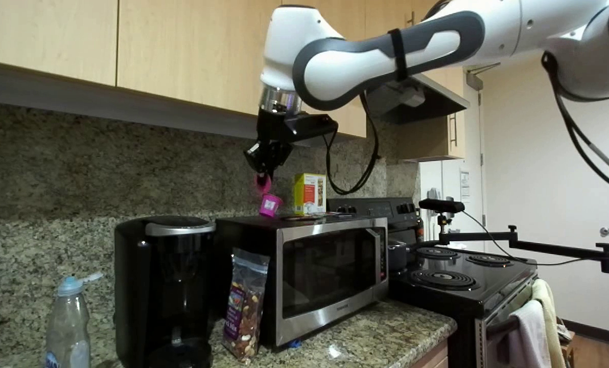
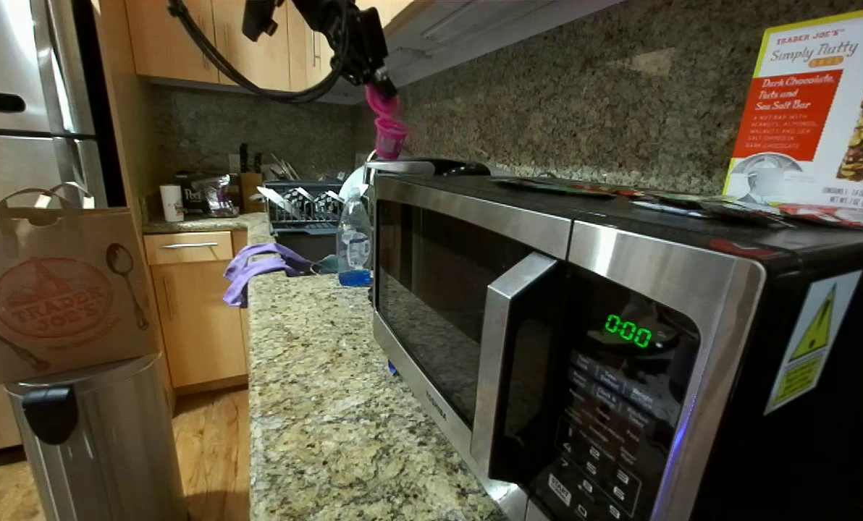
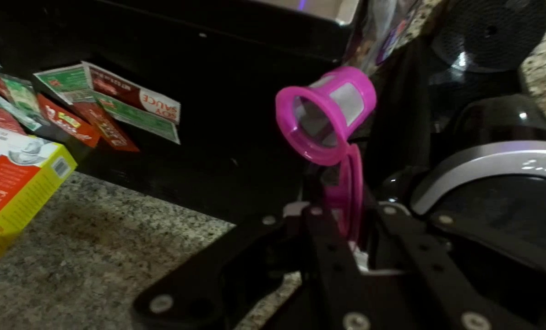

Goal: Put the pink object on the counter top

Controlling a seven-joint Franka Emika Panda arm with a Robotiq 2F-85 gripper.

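The pink object is a small magenta cup with mesh windows and a hinged open lid; it shows in both exterior views [image 1: 270, 205] [image 2: 390, 137] and in the wrist view [image 3: 347, 103]. My gripper [image 1: 263, 178] is shut on its lid, also seen in the wrist view [image 3: 338, 190], and the cup hangs tilted from the hinge. It is held near the microwave's coffee-maker end, around top height; whether it touches anything I cannot tell. The granite counter top [image 1: 366, 332] runs in front of the microwave and also shows in an exterior view [image 2: 308, 405].
A microwave [image 1: 330, 276] carries a yellow box [image 1: 309, 194] and sauce packets [image 3: 131, 101]. A black coffee maker [image 1: 164, 291] stands beside it, with a nut bag [image 1: 246, 306] between. A bottle [image 1: 69, 327] is farther left. The stove [image 1: 458, 276] is right; cabinets [image 1: 197, 51] overhang.
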